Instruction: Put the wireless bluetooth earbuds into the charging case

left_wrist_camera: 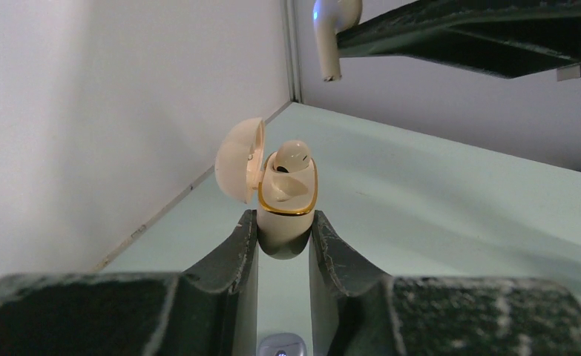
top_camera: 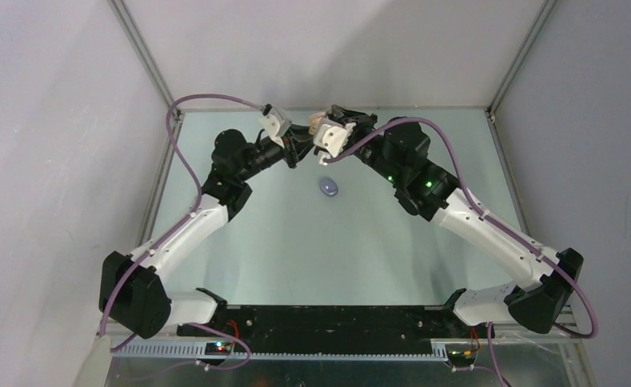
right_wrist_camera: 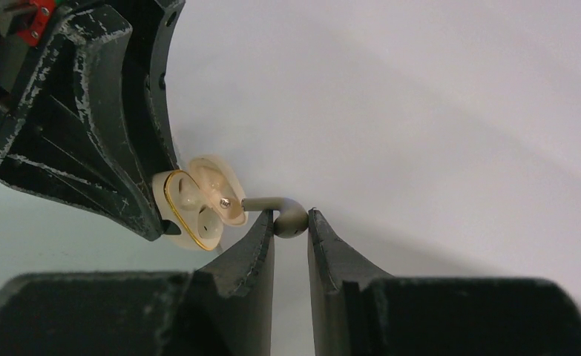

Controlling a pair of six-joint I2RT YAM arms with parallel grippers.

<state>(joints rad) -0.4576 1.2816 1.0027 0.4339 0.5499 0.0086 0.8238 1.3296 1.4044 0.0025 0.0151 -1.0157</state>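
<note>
My left gripper (left_wrist_camera: 283, 222) is shut on a cream charging case (left_wrist_camera: 286, 215) and holds it up in the air with its lid (left_wrist_camera: 239, 159) open. One cream earbud (left_wrist_camera: 293, 157) sits in the case. My right gripper (right_wrist_camera: 291, 219) is shut on the head of a second cream earbud (right_wrist_camera: 293, 221). Its stem points at the open case (right_wrist_camera: 198, 200), just beside the lid. That bud also shows in the left wrist view (left_wrist_camera: 337, 30), above the case. In the top view both grippers (top_camera: 300, 145) (top_camera: 321, 129) meet at the far middle. No lilac buds show.
A closed lilac case (top_camera: 328, 188) lies on the table below the grippers; it also shows in the left wrist view (left_wrist_camera: 281, 346) with a small light on. White walls and a metal frame post (left_wrist_camera: 293, 52) stand close behind.
</note>
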